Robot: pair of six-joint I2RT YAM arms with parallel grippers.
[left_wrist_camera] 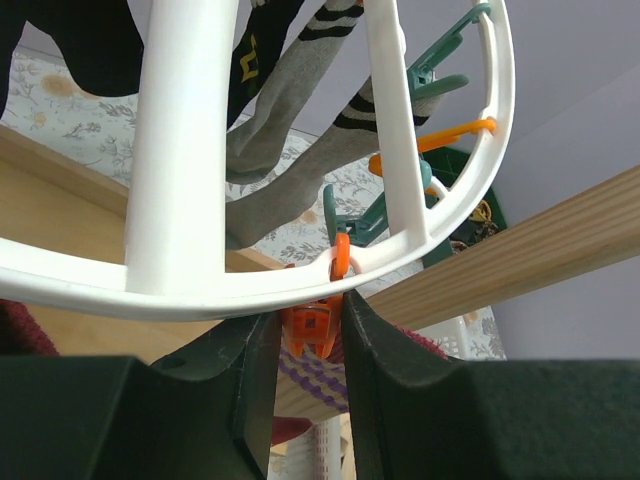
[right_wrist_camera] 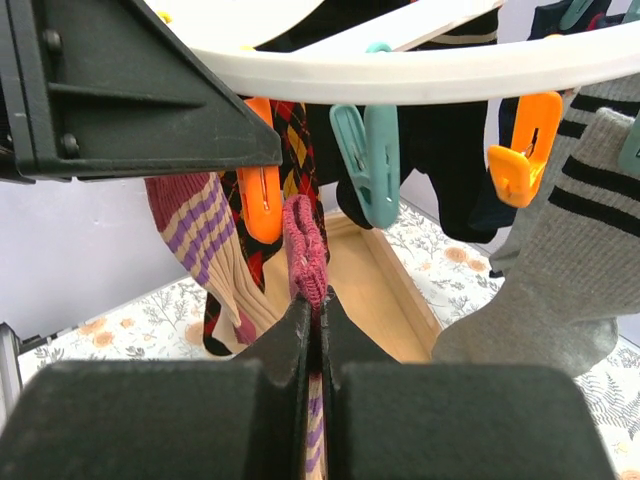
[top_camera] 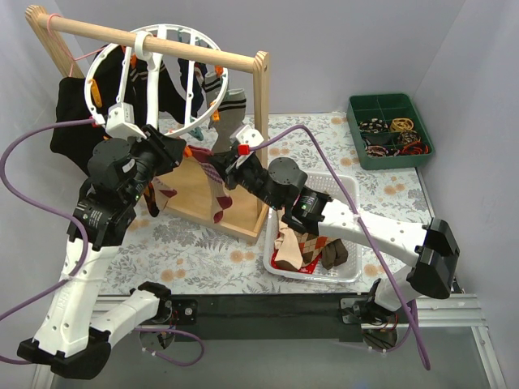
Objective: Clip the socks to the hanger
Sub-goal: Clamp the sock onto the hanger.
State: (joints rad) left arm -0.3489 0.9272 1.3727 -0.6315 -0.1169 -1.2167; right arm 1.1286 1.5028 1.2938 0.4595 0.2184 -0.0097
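Right hand (right_wrist_camera: 315,300) clamps the maroon sock (right_wrist_camera: 305,240) (cuff upward) just under the hanger (right_wrist_camera: 400,70) rim, at 11 o'clock. Left hand (left_wrist_camera: 308,315) grips an orange clothespin (left_wrist_camera: 312,335) on that rim, 11 o'clock over the desk (top_camera: 203,259).

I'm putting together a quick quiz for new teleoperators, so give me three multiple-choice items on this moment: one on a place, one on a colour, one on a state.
1. Where does the white basket lie?
A) right of the wooden stand
B) left of the wooden stand
C) on top of the wooden stand

2. What colour is the clothespin between the left gripper fingers?
A) teal
B) orange
C) white

3. The right gripper is:
A) open and empty
B) shut on the maroon sock
C) open, beside the maroon sock

Answers:
1 A, the top view shows the basket past the stand's right post.
2 B, the left wrist view shows orange plastic between the fingers.
3 B, the right wrist view shows the sock pinched between closed fingers.
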